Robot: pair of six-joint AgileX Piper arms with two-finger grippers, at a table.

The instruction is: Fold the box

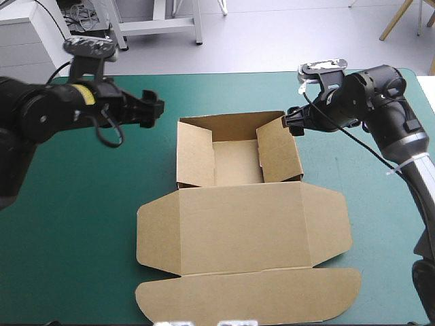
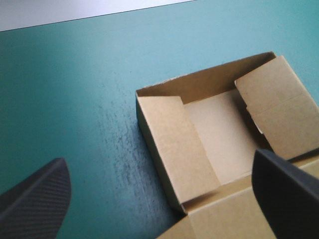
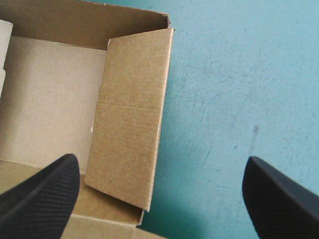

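Observation:
The brown box (image 1: 238,163) stands mid-table as an open tray, its far wall and both side walls raised, side flaps leaning inward. Its lid (image 1: 245,231) lies flat toward the near edge, with a rounded tuck flap (image 1: 248,299) at the front. My left gripper (image 1: 155,109) hovers above the table just left of the tray's far left corner, fingers open. In the left wrist view the tray (image 2: 209,134) lies ahead of the open left gripper (image 2: 169,199). My right gripper (image 1: 291,122) is open at the tray's far right corner; its view shows the right side wall (image 3: 132,114) between the fingers (image 3: 279,199).
The teal-green cover (image 1: 81,224) is bare on both sides of the box. The table's far edge (image 1: 224,73) runs behind both arms, and its right edge (image 1: 423,95) is close to the right arm.

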